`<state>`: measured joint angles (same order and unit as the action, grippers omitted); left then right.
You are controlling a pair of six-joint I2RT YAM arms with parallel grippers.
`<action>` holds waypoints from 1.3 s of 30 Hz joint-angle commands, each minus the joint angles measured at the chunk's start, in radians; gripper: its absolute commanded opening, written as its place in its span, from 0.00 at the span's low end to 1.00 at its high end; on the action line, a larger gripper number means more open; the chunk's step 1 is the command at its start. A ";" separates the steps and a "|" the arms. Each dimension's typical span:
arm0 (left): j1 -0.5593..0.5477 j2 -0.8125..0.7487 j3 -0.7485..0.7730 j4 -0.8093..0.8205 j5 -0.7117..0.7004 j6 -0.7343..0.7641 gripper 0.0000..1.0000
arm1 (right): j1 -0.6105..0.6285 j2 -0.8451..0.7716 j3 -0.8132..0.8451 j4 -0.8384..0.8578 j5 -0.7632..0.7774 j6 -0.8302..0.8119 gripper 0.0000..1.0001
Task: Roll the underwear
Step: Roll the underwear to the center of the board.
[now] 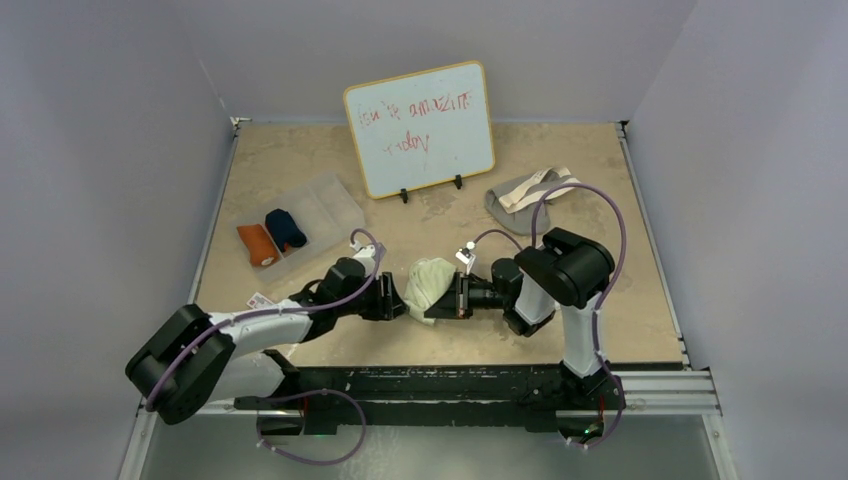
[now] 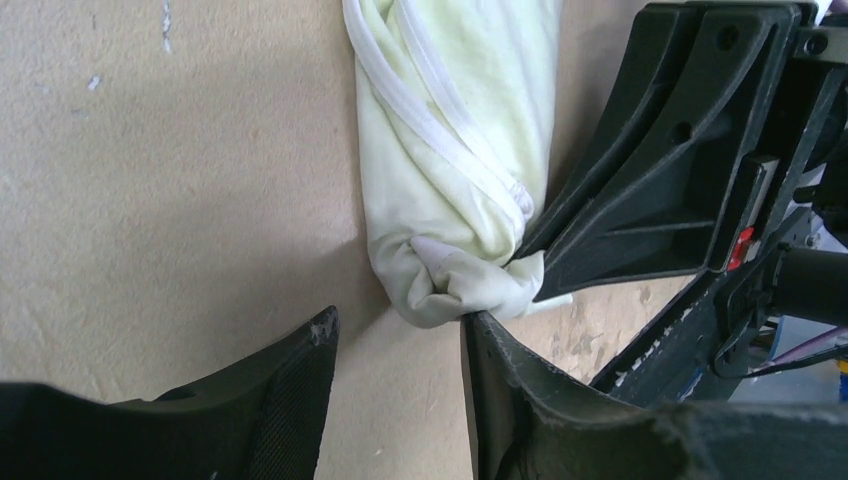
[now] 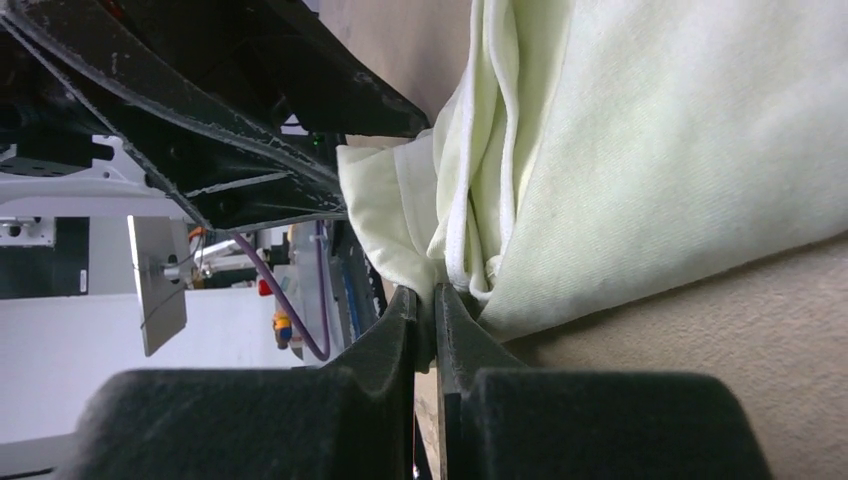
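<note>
Tan table [image 1: 625,290]; cream underwear [image 1: 428,282] tip between right jaws.

The right gripper [image 3: 426,296] rises from the bottom centre of the frame. Its 2 black fingers [image 3: 380,345] are pressed almost together, and their tips nip the lower hem of a pale cream soft cloth garment [image 3: 680,140], which fills the upper right in bunched folds. A tan table surface [image 3: 720,340] shows at lower right. At upper left sit a black angular arm frame [image 3: 250,130], a purple cable [image 3: 285,300] and a small grey plate [image 3: 157,280].
</note>
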<state>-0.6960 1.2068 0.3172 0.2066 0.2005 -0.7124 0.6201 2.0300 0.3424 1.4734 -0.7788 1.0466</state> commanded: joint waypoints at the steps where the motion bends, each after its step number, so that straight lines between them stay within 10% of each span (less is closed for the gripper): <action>1: -0.002 0.065 0.032 0.156 -0.022 -0.008 0.46 | -0.021 0.047 -0.025 -0.008 0.026 -0.015 0.07; 11: -0.002 0.247 0.042 0.259 -0.008 -0.059 0.36 | -0.042 0.068 -0.039 0.058 0.004 0.010 0.12; 23: -0.004 0.322 0.079 0.281 0.045 -0.043 0.00 | -0.048 -0.026 -0.070 -0.022 0.037 -0.035 0.25; 39: -0.005 0.027 0.020 -0.066 -0.148 -0.162 0.00 | 0.002 -0.580 0.128 -0.968 0.256 -0.630 0.51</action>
<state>-0.6964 1.3174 0.3580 0.2901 0.1497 -0.7933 0.5797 1.5768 0.3866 0.8246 -0.6361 0.6750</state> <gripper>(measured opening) 0.036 0.501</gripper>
